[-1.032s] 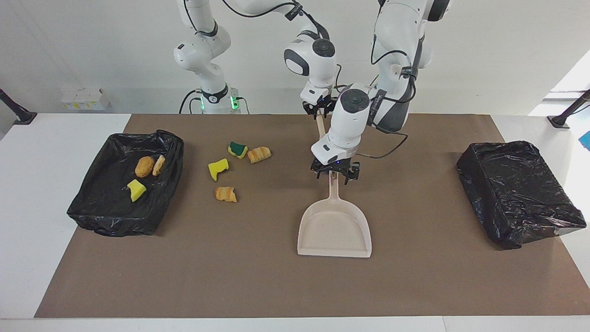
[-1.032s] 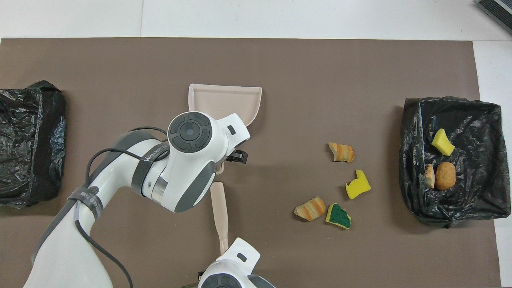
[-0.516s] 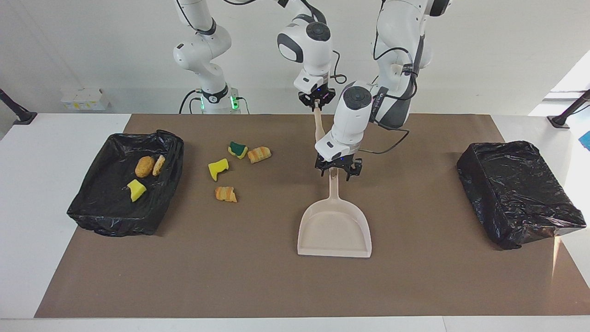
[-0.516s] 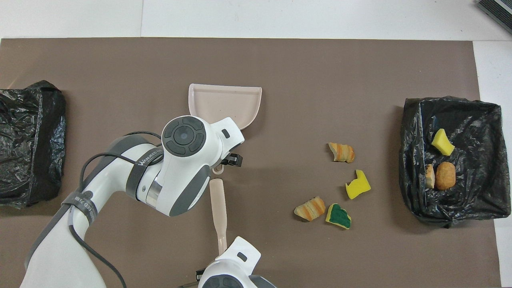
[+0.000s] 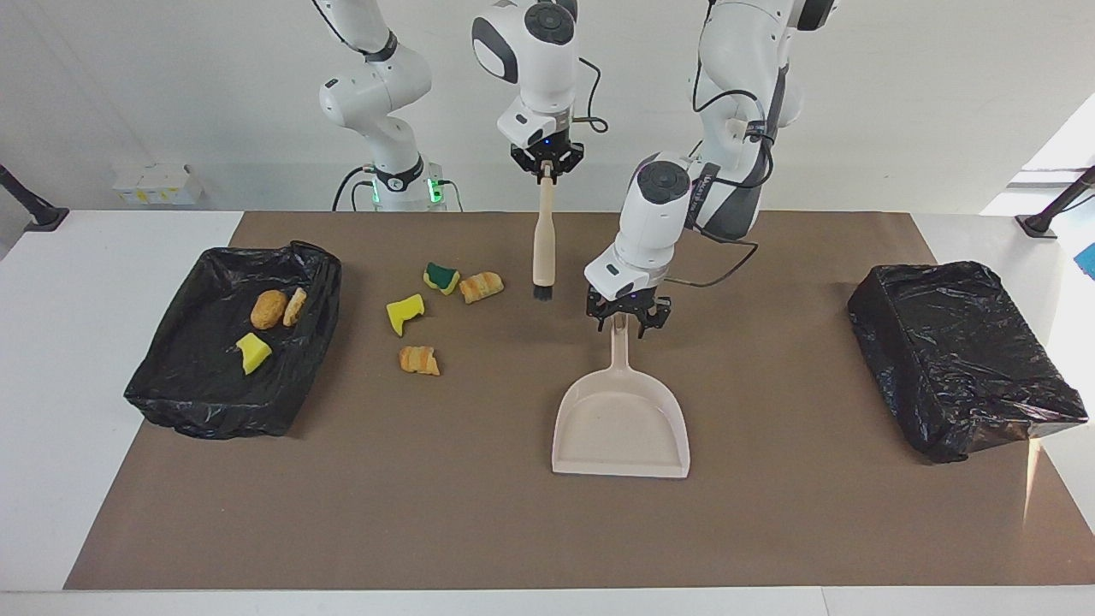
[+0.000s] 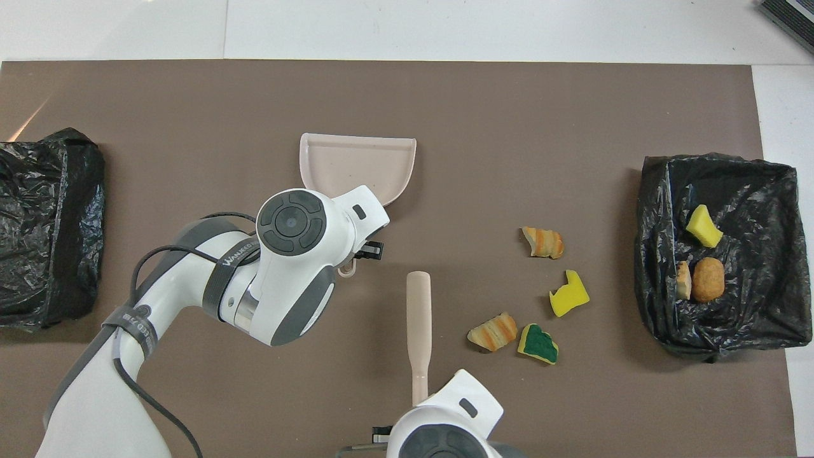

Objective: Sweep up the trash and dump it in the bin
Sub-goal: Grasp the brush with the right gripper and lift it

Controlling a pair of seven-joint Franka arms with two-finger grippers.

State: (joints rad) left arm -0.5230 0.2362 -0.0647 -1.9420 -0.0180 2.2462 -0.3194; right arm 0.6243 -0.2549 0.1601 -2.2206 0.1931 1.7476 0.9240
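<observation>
Two glossy white arms are showing grey joint caps, trailing black cables, and wearing black jaws.

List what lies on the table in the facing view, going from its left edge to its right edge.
Open bin with three scraps → yellow sponge chunk → striped bread piece → green-topped sponge → second bread piece → dustpan → closed black bag.

Brown mat (image 5: 770,530) covers the middle of the white worktop (image 5: 51,479). A second black-lined bin (image 5: 962,355) sits at the left arm's end of the mat. White boxes (image 5: 158,182) sit against the wall at the right arm's end.
</observation>
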